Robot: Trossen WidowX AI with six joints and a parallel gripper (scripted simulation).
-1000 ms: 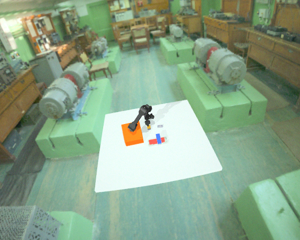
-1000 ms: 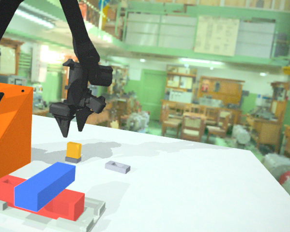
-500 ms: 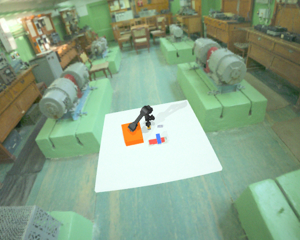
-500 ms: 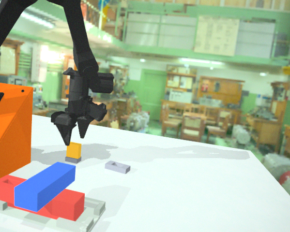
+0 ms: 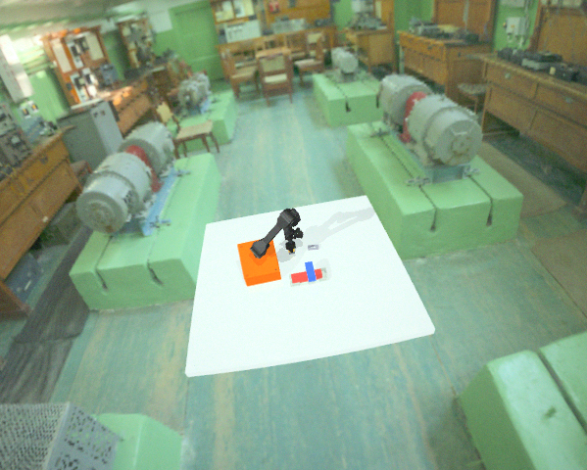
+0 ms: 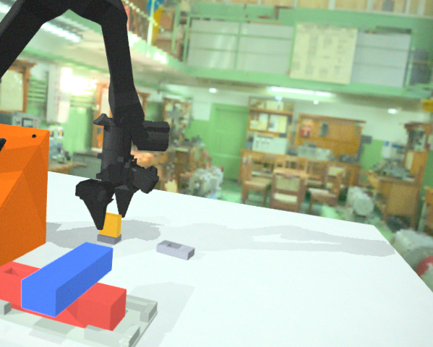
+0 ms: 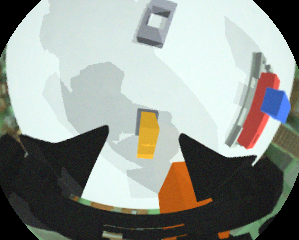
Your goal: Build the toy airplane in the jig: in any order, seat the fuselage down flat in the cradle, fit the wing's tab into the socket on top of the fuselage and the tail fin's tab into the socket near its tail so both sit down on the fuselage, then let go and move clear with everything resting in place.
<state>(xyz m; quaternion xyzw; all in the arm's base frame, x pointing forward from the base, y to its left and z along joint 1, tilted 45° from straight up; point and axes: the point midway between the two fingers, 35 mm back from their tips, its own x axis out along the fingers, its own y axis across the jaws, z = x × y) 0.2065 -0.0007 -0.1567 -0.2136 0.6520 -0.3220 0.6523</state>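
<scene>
From my remote seat I'm holding the jaws (image 5: 291,252) (image 6: 111,223) wide apart with nothing gripped, pointing down over the yellow tail fin (image 6: 112,225) (image 7: 148,132), which is standing upright in a small gray holder (image 6: 109,238) (image 7: 138,121). In the wrist view, an open gray block (image 5: 313,247) (image 6: 175,250) (image 7: 161,38) is lying at twelve o'clock; at three, the blue wing (image 5: 310,271) (image 6: 67,277) (image 7: 275,104) is lying across the red fuselage (image 5: 299,277) (image 6: 101,304) (image 7: 253,120) in the pale jig (image 5: 325,273) (image 6: 147,310) (image 7: 245,100)
</scene>
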